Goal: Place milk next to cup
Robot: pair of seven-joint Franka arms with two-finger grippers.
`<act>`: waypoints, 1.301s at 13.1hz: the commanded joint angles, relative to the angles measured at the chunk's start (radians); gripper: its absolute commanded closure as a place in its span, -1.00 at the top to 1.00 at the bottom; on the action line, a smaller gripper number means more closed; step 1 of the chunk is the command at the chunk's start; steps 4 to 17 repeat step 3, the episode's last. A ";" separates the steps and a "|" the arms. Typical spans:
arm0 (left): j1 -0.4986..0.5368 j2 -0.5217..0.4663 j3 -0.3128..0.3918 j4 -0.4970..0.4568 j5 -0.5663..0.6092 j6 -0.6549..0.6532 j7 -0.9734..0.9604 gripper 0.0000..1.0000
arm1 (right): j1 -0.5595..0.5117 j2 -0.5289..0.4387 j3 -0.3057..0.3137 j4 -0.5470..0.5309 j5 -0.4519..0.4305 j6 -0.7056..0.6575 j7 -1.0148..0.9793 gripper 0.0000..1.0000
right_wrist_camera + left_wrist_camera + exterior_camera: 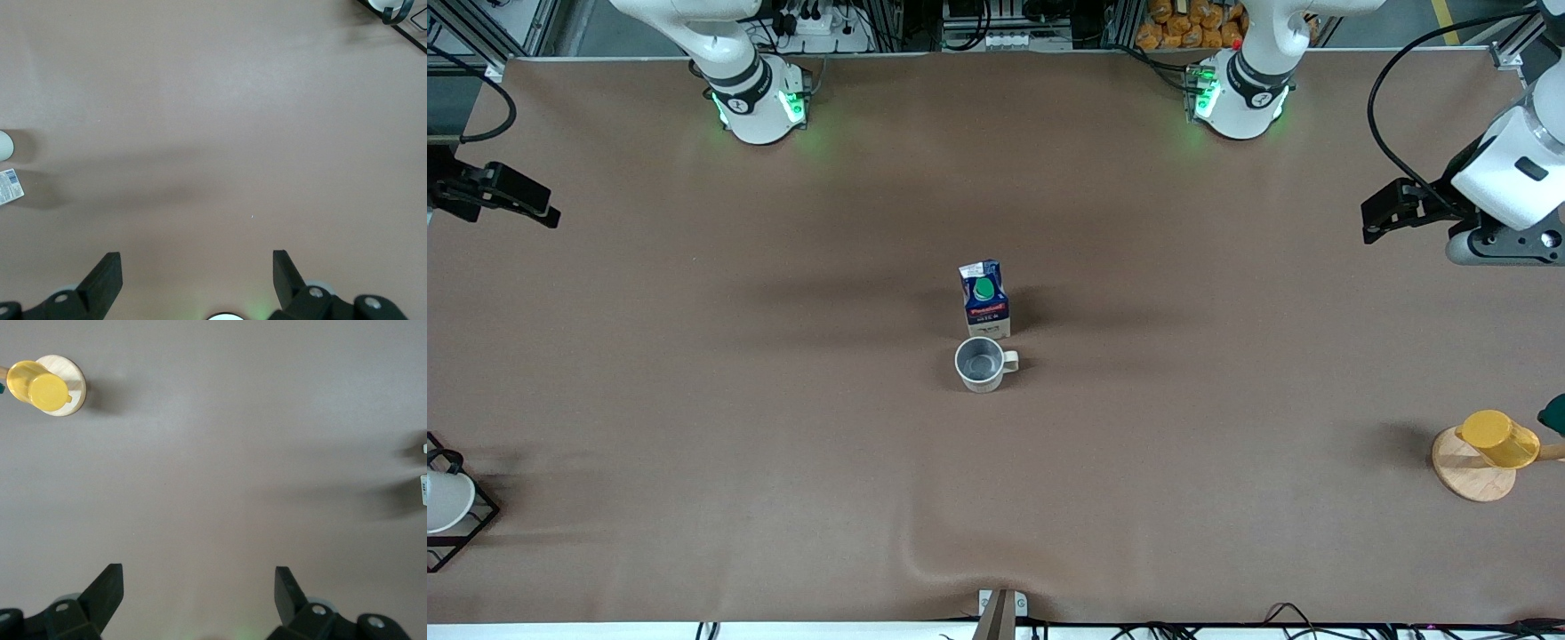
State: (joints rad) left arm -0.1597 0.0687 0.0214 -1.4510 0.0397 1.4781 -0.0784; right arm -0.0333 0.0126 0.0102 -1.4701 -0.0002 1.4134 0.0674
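You've got the milk [985, 299] standing upright mid-bench, just beside the cup [982, 364] and farther from the front camera, while the left claw [199, 597] and right claw [197, 280] hang wide open, empty, well apart from it at either end.

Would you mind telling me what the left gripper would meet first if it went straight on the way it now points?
Probably only the bare table. The left gripper is open and points down at empty brown surface; the yellow cup on its stand sits well aside.
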 commanded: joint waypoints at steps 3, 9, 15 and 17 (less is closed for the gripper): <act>-0.004 -0.007 0.008 -0.003 -0.020 0.008 0.017 1.00 | -0.007 0.012 0.008 0.021 0.006 -0.004 0.012 1.00; -0.004 -0.007 0.008 -0.003 -0.020 0.008 0.017 1.00 | -0.007 0.012 0.008 0.021 0.006 -0.004 0.012 1.00; -0.004 -0.007 0.008 -0.003 -0.020 0.008 0.017 1.00 | -0.007 0.012 0.008 0.021 0.006 -0.004 0.012 1.00; -0.004 -0.007 0.008 -0.003 -0.020 0.008 0.017 1.00 | -0.007 0.012 0.008 0.021 0.006 -0.004 0.012 1.00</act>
